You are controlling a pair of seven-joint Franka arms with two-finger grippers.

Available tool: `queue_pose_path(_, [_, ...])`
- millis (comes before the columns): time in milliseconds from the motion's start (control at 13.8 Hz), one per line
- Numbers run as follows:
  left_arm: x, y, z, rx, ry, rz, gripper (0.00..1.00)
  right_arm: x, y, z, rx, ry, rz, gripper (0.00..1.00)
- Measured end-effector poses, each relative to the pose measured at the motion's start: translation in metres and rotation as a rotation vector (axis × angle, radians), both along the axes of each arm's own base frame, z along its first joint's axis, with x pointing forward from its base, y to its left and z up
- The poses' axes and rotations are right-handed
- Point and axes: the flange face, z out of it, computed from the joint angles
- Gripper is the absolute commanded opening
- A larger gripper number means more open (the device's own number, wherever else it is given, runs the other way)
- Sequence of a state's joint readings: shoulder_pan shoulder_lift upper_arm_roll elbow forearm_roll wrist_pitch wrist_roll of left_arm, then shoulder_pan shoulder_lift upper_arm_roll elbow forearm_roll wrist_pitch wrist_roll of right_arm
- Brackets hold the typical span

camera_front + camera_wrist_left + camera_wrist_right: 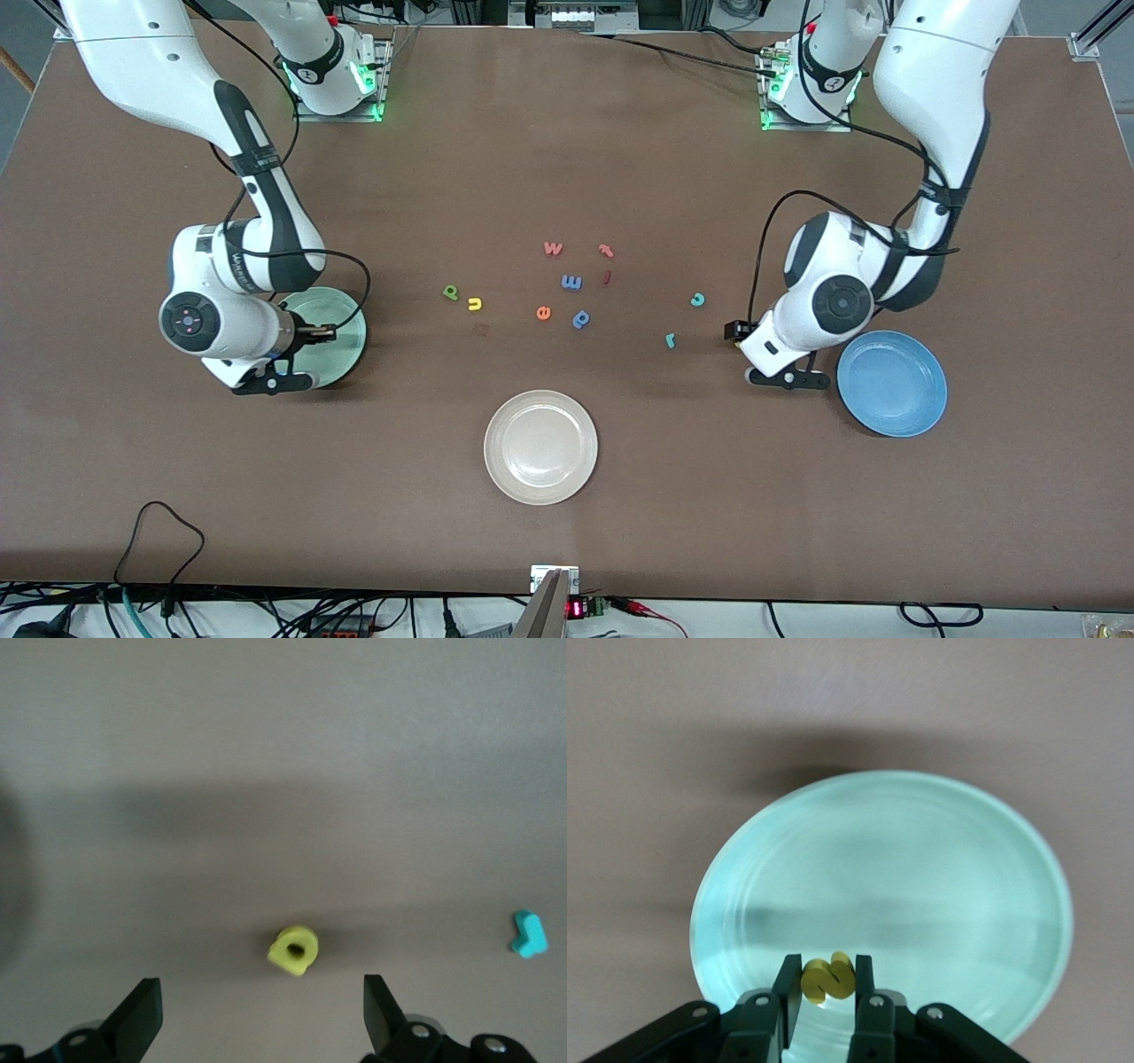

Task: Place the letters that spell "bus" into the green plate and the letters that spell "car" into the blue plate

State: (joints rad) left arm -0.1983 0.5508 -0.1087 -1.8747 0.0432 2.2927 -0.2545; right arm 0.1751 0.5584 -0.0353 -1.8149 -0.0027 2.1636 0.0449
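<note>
The right pincer (825, 990) hangs over the green plate (939, 868) at the right arm's end of the tabletop (567, 159), clenched on the yellow s (827, 979). The left pincer (263, 1014) is released, jaws spread wide just above a yellow a (294, 950) beside the blue plate (892, 383), though the front view hides that letter under the arm. Between the two plates lie the dark green b (451, 291), yellow u (475, 305), teal c (697, 299) and teal r (671, 339).
</note>
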Motion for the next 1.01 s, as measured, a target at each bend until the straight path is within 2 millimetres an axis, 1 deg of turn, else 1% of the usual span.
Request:
queue_pose_path(72, [-0.009,-0.003,-0.011,-0.004,-0.012,-0.010,0.94,-0.007,0.001,-0.011,0.003,-0.019,0.004,0.21])
queue_pose_path(145, [-0.016,-0.007,-0.019,-0.002,-0.017,-0.026,0.89,-0.013,0.000,-0.020,0.006,-0.035,0.004,0.32])
queue_pose_path(217, [-0.022,-0.012,-0.025,0.014,-0.019,-0.060,0.85,-0.017,-0.003,-0.026,0.006,-0.043,0.001,0.85])
queue_pose_path(289, [-0.025,-0.019,-0.029,0.034,-0.026,-0.102,0.85,-0.019,-0.006,-0.028,0.006,-0.047,-0.004,1.00])
queue_pose_path(362, [-0.027,-0.024,-0.033,0.049,-0.039,-0.134,0.81,-0.017,-0.007,-0.026,0.006,-0.053,-0.010,1.00])
queue_pose_path(434, [-0.027,-0.026,-0.036,0.052,-0.053,-0.151,0.76,-0.015,-0.006,-0.018,0.008,-0.065,-0.017,1.00])
queue_pose_path(506, [-0.027,-0.027,-0.040,0.052,-0.059,-0.158,0.73,-0.014,-0.002,-0.006,0.007,-0.070,-0.033,1.00])
queue_pose_path(579, [-0.027,-0.027,-0.044,0.051,-0.059,-0.160,0.63,-0.014,0.005,0.008,0.006,-0.060,-0.043,1.00])
queue_pose_path(651, [-0.028,-0.028,-0.047,0.050,-0.059,-0.162,0.52,-0.016,0.018,0.021,0.008,-0.049,-0.041,1.00])
queue_pose_path(723, [-0.027,-0.026,-0.045,0.053,-0.061,-0.164,0.43,-0.021,0.038,0.029,0.012,-0.045,-0.026,0.87])
queue_pose_path(796, [-0.026,-0.024,-0.044,0.058,-0.063,-0.164,0.35,-0.027,0.063,0.031,0.013,-0.040,-0.005,0.77])
queue_pose_path(940, [-0.024,-0.022,-0.042,0.061,-0.062,-0.161,0.25,-0.046,0.110,0.022,0.002,-0.020,0.028,0.77])
queue_pose_path(1013, [-0.024,-0.022,-0.042,0.063,-0.057,-0.161,0.20,-0.055,0.131,0.016,-0.007,-0.011,0.035,0.77])
